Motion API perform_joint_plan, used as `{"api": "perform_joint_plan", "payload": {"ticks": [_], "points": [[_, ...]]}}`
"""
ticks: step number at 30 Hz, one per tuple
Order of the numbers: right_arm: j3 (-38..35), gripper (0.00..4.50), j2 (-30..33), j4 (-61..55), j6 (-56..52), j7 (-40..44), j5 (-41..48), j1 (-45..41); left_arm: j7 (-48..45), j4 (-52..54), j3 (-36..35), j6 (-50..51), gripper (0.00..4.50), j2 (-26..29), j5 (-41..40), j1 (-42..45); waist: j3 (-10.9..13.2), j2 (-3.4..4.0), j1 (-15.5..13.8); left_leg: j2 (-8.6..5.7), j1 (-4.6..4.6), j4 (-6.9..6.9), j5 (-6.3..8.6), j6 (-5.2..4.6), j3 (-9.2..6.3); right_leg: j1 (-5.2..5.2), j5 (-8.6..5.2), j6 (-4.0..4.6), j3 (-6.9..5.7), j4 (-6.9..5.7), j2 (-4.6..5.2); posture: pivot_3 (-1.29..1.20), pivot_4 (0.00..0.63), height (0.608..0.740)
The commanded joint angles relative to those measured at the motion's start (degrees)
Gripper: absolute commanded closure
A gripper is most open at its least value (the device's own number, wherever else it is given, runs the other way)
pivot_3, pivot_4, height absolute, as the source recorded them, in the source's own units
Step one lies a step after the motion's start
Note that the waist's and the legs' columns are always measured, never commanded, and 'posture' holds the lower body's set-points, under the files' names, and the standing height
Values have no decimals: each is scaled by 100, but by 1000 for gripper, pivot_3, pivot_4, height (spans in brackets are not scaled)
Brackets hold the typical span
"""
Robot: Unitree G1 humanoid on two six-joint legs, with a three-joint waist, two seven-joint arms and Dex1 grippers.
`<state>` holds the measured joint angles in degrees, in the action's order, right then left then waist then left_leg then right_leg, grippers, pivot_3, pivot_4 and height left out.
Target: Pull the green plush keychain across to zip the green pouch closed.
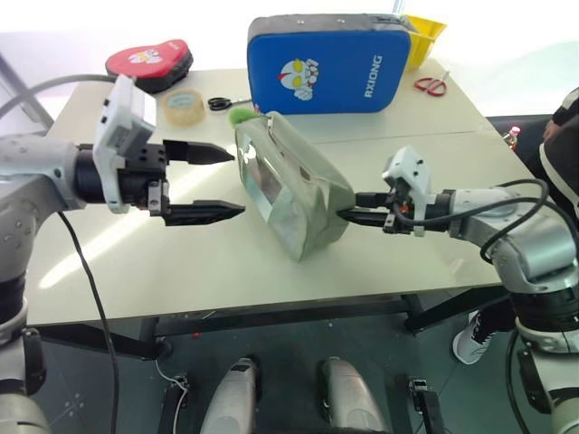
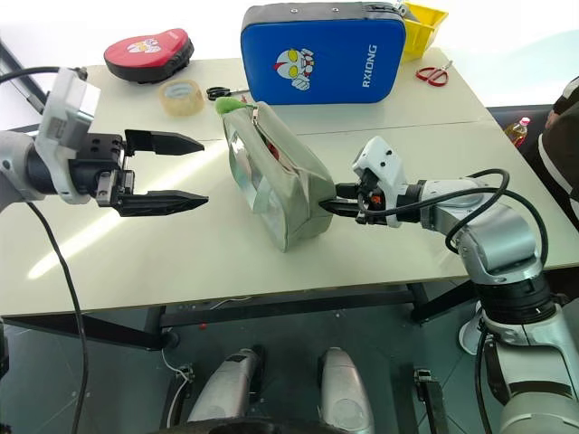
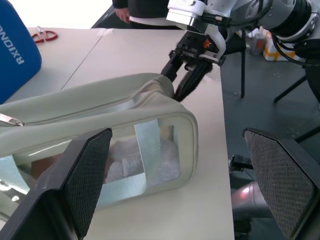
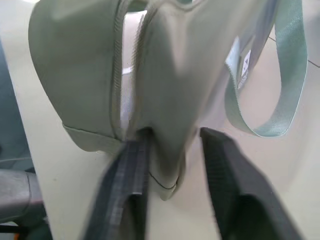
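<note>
The pale green pouch (image 1: 298,194) lies tilted in the middle of the table, with its clear side window facing my left arm. The lime green plush keychain (image 1: 241,116) sits at the pouch's far end, on the zipper line. My left gripper (image 1: 237,183) hovers open just left of the pouch, touching nothing. My right gripper (image 1: 342,210) is at the pouch's near right end, with its fingers closed on the fabric corner there (image 4: 170,165). In the left wrist view its fingers (image 3: 184,82) pinch that same end, and the zipper runs along the top.
A blue padded case (image 1: 326,63) stands at the back of the table. Beside it are a red case (image 1: 149,63), a tape roll (image 1: 184,106), black scissors (image 1: 226,103), red scissors (image 1: 431,85) and a yellow bin (image 1: 423,36). A person (image 1: 565,136) stands at the right edge.
</note>
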<state>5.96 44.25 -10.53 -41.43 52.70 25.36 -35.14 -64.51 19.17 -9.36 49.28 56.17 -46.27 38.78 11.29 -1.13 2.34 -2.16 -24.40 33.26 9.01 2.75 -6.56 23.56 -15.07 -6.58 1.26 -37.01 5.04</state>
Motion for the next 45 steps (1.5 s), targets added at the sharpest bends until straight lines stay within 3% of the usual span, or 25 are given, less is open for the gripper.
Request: {"api": "perform_joint_plan", "payload": {"ticks": [1,7,12,15,21,27,33,42,45], "points": [[194,4463,153,1061,1151,181,-863,-819,20,-23,-75,-152,0,101,93,21,0,0,30,-1,1,0,0,0,0,0,0,0,0,0,0,0,150,740],[466,4463,-13,2991,2645,440,-1736,-1972,85,-20,-104,-216,0,109,135,-63,1,0,21,0,1,-10,0,1,5,8,1,-3,1,1,0,0,150,740],[526,4463,-227,3862,2943,869,-1884,-2257,175,7,-137,-267,0,112,152,-121,1,0,19,0,0,-8,-1,2,5,5,2,-3,1,0,0,0,150,740],[486,3454,-249,4049,2942,1174,-1846,-2213,261,-22,-167,-248,0,82,128,-93,1,0,20,0,1,-6,-1,2,4,5,3,-3,1,-4,-1,0,150,740],[230,570,67,4203,2952,1361,-1883,-2433,328,-59,-310,-127,0,173,26,-153,1,1,21,0,2,-6,-1,3,4,6,2,-3,2,-6,-2,0,150,740],[-351,570,-173,3881,1971,1134,-1331,-3142,499,-117,-413,-118,0,123,-27,-183,2,2,43,0,3,-7,-1,3,5,8,3,-3,5,-6,-2,0,150,740],[-127,570,-941,1879,817,690,-998,-2409,518,-119,-349,-166,0,65,-26,-150,1,0,22,4,6,-11,-1,3,-1,8,3,-3,3,-12,-6,0,150,740],[482,570,-1457,2210,1403,55,-1784,-2232,522,-46,-355,-106,0,75,-95,-93,0,-1,15,-3,4,-1,-4,7,-2,2,3,-3,3,-9,-2,0,150,740],[543,1317,-1466,2254,1467,168,-1817,-2256,553,0,-394,-95,0,107,-110,-156,0,-1,41,0,7,-5,-4,7,-1,4,3,-3,4,-11,-4,0,150,740]]}}
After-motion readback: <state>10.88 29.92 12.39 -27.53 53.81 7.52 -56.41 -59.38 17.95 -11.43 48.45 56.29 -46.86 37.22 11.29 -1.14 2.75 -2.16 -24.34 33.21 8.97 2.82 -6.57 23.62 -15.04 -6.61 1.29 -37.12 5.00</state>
